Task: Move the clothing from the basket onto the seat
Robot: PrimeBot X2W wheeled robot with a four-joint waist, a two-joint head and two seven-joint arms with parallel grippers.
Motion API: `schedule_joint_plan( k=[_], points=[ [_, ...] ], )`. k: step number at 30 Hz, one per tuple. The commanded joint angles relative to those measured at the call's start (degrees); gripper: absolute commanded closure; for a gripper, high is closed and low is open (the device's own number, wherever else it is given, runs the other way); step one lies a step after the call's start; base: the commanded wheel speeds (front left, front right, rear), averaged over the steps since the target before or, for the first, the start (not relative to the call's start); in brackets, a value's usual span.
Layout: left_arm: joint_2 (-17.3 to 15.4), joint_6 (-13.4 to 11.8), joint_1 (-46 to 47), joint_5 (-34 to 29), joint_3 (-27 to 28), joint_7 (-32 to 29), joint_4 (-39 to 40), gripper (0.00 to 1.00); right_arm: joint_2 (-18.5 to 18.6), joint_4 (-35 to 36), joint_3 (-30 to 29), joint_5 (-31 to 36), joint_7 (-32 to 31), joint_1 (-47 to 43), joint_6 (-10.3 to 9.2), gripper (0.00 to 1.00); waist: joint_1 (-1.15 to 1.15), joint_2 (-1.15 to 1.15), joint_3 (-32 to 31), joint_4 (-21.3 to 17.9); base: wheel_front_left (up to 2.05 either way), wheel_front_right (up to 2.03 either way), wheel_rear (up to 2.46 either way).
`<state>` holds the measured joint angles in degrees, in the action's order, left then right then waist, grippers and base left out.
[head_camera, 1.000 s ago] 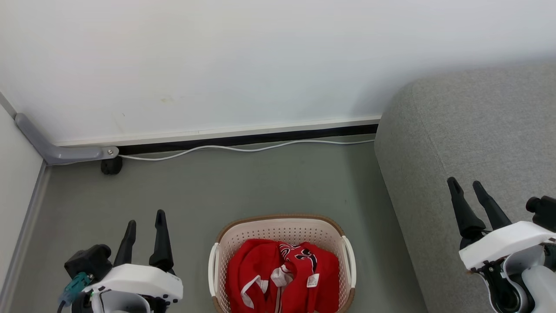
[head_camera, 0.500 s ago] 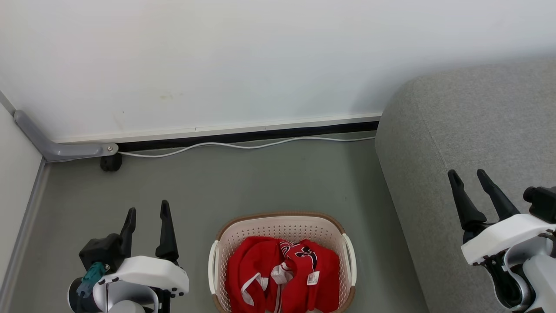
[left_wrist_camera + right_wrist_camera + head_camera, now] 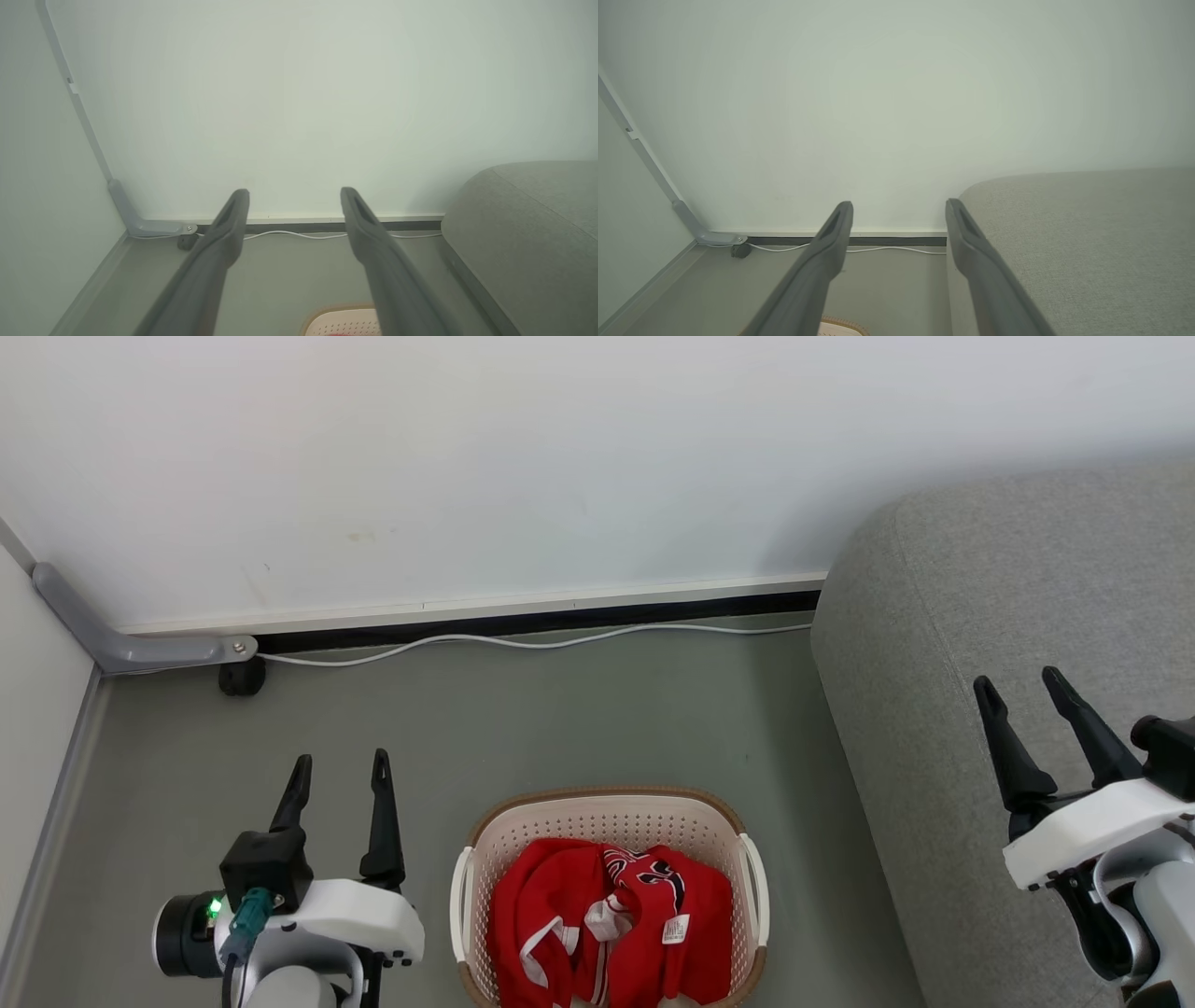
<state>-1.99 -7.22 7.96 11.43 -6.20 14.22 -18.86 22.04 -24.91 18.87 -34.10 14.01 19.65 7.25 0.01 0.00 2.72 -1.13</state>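
While the red jerseys (image 3: 597,933) lie bunched inside the basket (image 3: 607,796) on the floor (image 3: 560,719), both grippers hang in the air and touch nothing. The left gripper (image 3: 341,761) sits just left of the basket, its jaws spread wide and empty. The right gripper (image 3: 1016,679) shows against the edge of the grey sofa (image 3: 1027,569), jaws likewise wide apart with nothing between them. The basket stands near the sofa but apart from it, and a white cable (image 3: 523,642) runs along the foot of the wall behind
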Motion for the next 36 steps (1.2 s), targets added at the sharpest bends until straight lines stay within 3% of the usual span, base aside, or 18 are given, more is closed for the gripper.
schedule_joint_plan(
  k=[1, 16, 23, 36],
  points=[
    [-0.88, -0.5, 3.49, -1.4, 1.41, 0.78, 1.44, 0.0, 1.27, 1.11, 0.35, 0.98, 0.99, 1.55, 0.24, 0.0, 0.0, 0.0, -0.01, 0.02, 0.0, 0.0, 0.0],
    [-0.88, -1.57, 3.24, -0.93, 0.19, 0.78, 1.08, 0.0, 0.8, 1.91, -2.72, 1.58, 0.99, 0.58, 0.24, 0.0, 0.0, 0.0, 1.0, -0.01, 0.0, 0.0, 0.0],
    [-0.88, -3.52, 3.54, 0.62, -1.99, 0.78, 2.18, 0.0, 1.91, 4.56, -4.18, 1.45, 0.99, 0.82, 0.24, 0.0, 0.0, 0.0, 4.53, 0.19, 0.0, 0.0, 0.0],
    [-0.88, -12.61, 6.48, 5.48, -12.52, 0.78, 5.05, 0.0, 7.93, 14.79, -8.34, -1.51, 0.99, 0.71, 0.24, 0.0, 0.0, 0.0, 17.44, 1.25, 0.0, 0.0, 0.0]
  ],
)
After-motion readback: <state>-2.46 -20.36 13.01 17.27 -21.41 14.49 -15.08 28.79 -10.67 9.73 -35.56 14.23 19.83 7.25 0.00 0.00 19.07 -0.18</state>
